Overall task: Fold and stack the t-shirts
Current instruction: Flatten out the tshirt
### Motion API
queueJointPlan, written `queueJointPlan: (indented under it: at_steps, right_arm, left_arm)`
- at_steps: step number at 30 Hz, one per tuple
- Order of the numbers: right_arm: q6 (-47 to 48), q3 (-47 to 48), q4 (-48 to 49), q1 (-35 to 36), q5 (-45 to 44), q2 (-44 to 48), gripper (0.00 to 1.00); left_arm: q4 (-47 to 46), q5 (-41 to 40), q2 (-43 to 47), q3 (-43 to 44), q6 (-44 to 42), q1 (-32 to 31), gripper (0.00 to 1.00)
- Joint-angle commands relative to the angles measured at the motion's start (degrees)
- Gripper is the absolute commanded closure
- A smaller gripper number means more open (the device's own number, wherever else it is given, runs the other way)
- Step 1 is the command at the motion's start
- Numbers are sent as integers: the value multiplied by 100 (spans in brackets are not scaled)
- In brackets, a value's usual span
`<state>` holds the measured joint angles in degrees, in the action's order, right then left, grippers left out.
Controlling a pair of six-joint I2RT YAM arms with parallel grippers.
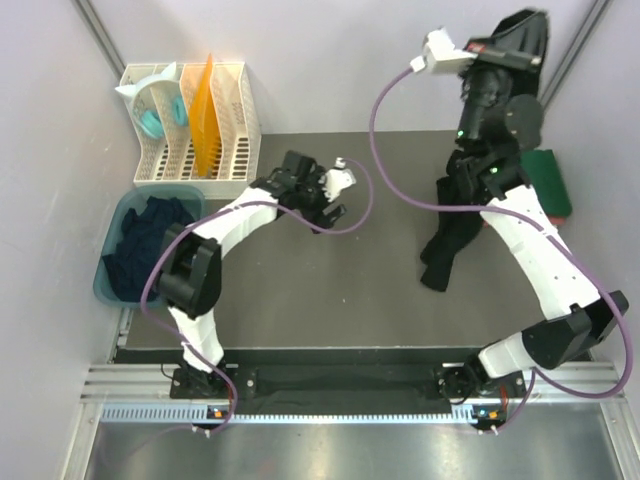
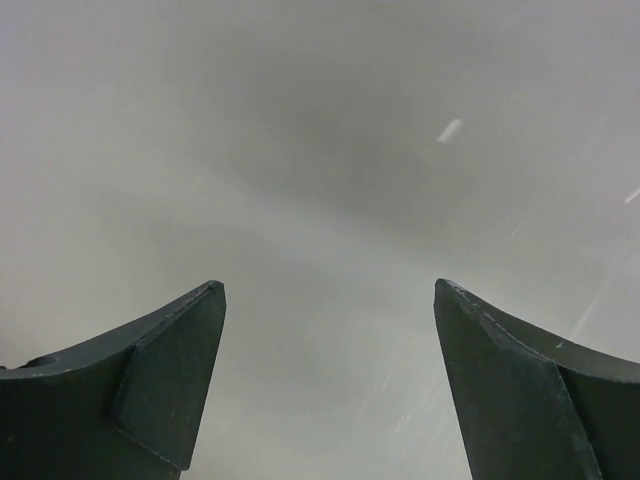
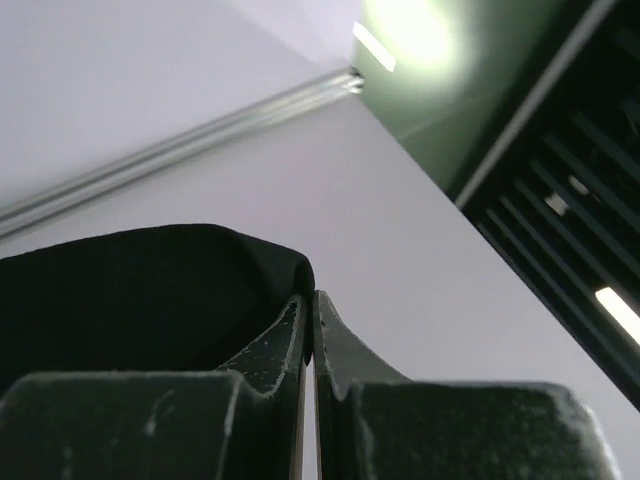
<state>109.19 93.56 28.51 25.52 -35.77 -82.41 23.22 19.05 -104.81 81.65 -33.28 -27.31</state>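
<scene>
Our right gripper point(image 3: 309, 305) pinches a black t-shirt point(image 1: 448, 245) that hangs long and crumpled; our left gripper point(image 2: 328, 290) gapes wide, holding nothing.

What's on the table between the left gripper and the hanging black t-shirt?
No object: the top external view shows bare table between the left gripper and the black t-shirt; only purple cable crosses there.

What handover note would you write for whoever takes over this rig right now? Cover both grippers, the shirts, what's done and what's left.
Left gripper: open, empty, over the table.
Right gripper: shut on the black t-shirt, which hangs raised.
Green t-shirt seems folded at the table's right edge.
Dark shirts lie in the tub.
To do: lay out, fold and stack the black one, then the tub's.
</scene>
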Motion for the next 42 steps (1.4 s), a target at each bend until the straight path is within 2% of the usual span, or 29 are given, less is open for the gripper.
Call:
queueJointPlan:
  at_steps: [1, 3, 5, 8, 12, 15, 18, 21, 26, 30, 34, 35, 38, 39, 41, 42]
  right_arm:
    - [498, 1074, 919, -240, 613, -178, 100]
    - [498, 1409, 832, -258, 772, -371, 100]
    - [472, 2181, 569, -267, 878, -739, 100]
    - [446, 2878, 428, -258, 993, -1153, 100]
    - [358, 2449, 426, -4, 1361, -1154, 100]
    - [454, 2175, 664, 216, 1528, -1347, 100]
    - [376, 2228, 936, 462, 1773, -1637, 100]
    - [270, 2412, 1121, 796, 2011, -1892, 100]
    - [85, 3045, 1245, 1655, 2530, -2104, 100]
    - [225, 3536, 1078, 2246, 2908, -2042, 100]
    - [393, 3802, 701, 2519, 2840, -1841, 100]
    - [384, 3723, 647, 2493, 2734, -1753, 100]
    - [-98, 2496, 428, 2022, 1821, -929, 100]
    - [-491, 1404, 384, 1827, 1523, -621, 100]
    - [-880, 352, -2, 1240, 1284, 284, 100]
    - [-1238, -575, -178, 1071, 1179, 565, 100]
  left_arm:
    - [16, 827, -625, 1043, 417, -336, 10]
    - [-89, 969, -925, 1291, 681, -537, 11]
    - [-282, 899, -1067, 1546, 848, -766, 11]
    - [-581, 811, -1173, 1591, 1094, -899, 11]
    - [-994, 426, -981, 1075, 1306, -881, 13]
    - [-1380, -328, -612, 469, 1534, -829, 19]
    - [-1549, -760, -217, -6, 1938, -548, 23]
    - [-1366, -999, 92, -288, 2316, -118, 23]
    - [-1312, -991, 540, -790, 2484, 690, 24]
    - [-1276, -956, 611, -966, 2528, 876, 25]
    - [-1268, -815, 533, -870, 2633, 877, 26]
    - [-1233, -763, 454, -818, 2633, 885, 26]
    - [-1189, -745, 304, -563, 2642, 877, 27]
    - [-1171, -753, 286, -466, 2633, 885, 27]
    - [-1136, -745, 242, -387, 2590, 877, 27]
    - [-1092, -710, 242, -317, 2563, 877, 27]
